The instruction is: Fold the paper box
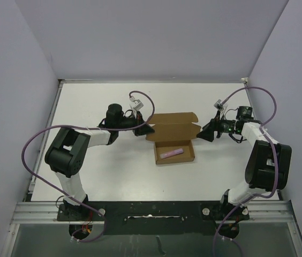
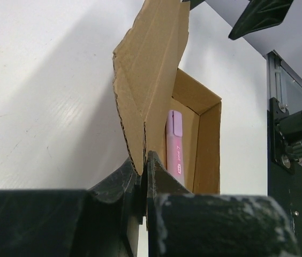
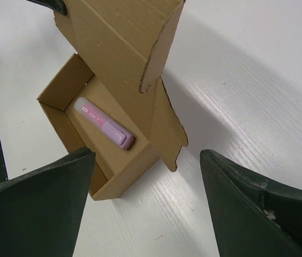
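The paper box point(image 1: 173, 126) is brown cardboard, its tray point(image 1: 189, 158) open on the white table and its lid tilted up behind. A pink marker point(image 1: 172, 153) lies inside the tray. My left gripper point(image 1: 144, 128) is shut on the lid's left side flap. In the left wrist view the flap edge point(image 2: 136, 155) is pinched between the fingers point(image 2: 161, 174), with the marker point(image 2: 173, 144) beyond. My right gripper point(image 1: 204, 134) stands open just right of the box, touching nothing. In the right wrist view its fingers point(image 3: 60, 187) straddle the tray corner and the lid's right flap point(image 3: 170, 131).
White table point(image 1: 87, 107) enclosed by grey walls on three sides. A metal rail point(image 1: 140, 209) with both arm bases runs along the near edge. Purple cables loop from each arm. Bare table surface lies in front of and behind the box.
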You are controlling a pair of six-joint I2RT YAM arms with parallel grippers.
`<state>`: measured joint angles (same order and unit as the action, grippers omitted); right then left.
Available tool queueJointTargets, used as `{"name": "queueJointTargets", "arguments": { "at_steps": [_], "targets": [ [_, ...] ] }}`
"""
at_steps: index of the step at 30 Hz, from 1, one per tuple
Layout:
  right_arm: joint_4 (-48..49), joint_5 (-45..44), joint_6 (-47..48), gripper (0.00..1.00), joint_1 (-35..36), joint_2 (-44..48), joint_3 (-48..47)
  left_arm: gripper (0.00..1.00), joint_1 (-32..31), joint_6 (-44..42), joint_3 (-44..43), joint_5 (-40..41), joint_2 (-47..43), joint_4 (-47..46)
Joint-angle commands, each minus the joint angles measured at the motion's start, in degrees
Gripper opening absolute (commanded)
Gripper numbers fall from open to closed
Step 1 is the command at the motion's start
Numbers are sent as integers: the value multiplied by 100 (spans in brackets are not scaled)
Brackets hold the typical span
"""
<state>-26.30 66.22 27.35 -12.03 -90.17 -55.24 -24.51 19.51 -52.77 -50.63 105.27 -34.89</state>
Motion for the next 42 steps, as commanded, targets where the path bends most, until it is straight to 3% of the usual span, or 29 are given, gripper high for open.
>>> {"name": "queueJointTargets", "arguments": {
  "at_steps": [1,10,18,26,33,35,39,42],
  "targets": [
    [-9,132,347,81,117,-71,-314,0,-10,-220,-142,-317,-265,-488],
    [167,73,203,77,300,-420,-482,0,-10,-272,-90,-333,-300,-595],
    [246,-123,214,65,461,-341,-487,0,-10,-299,-97,-298,-297,-606],
    [160,-42,279,41,504,-307,-553,0,-1,-316,-180,-242,-234,-573],
    [161,-166,284,7,514,-240,-513,0,5,-278,-151,-122,-269,-536],
    [154,-162,309,3,509,-199,-499,0,-1,-218,-127,-55,-311,-543],
    [161,-187,403,0,510,-48,-432,21,41,-2,25,120,-470,-540],
    [197,-201,432,0,510,53,-372,29,130,261,140,146,-590,-506]
  ]
}}
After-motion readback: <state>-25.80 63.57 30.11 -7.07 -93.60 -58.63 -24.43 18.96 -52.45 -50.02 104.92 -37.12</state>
